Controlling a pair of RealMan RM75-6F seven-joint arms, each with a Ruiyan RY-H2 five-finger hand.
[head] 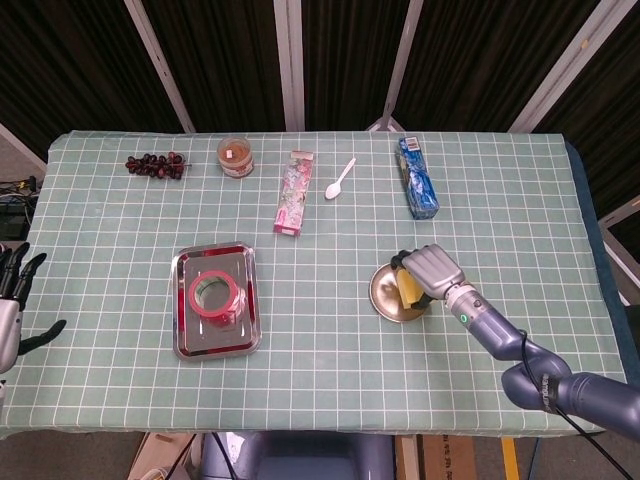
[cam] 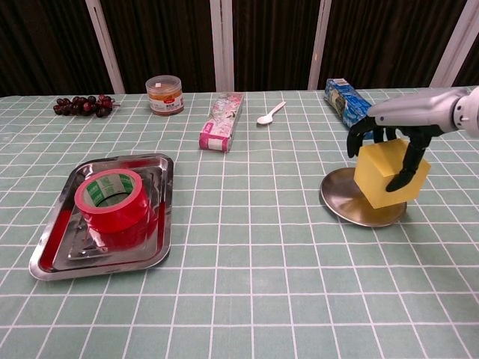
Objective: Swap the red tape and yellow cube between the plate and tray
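We have the right hand (cam: 404, 134) wrapped over the top of the yellow foam cube (cam: 389, 174), fingers (cam: 410, 163) curled down its near and far faces, so the block is firmly held. It sits low over the round shiny metal plate (cam: 344, 200), directly beneath the palm; whether its lower corner already touches the dish we cannot tell. To finish this placement well, we judge we should level the cube first, lower it until a flat face meets the middle of the plate, then spread the fingers straight out and lift upward, so nothing drags the block toward the rim.

The cube has no real long axis, being equal on all sides; it hangs tilted, one corner pointing down at the plate and one edge facing us in the chest view.

Far to the left of that hand, the roll of red tape (head: 214, 294) lies flat, hole upward, in the rectangular steel tray (head: 184, 332). Our left hand (head: 12, 300) waits at the edge of the surface, fingers apart and holding nothing.
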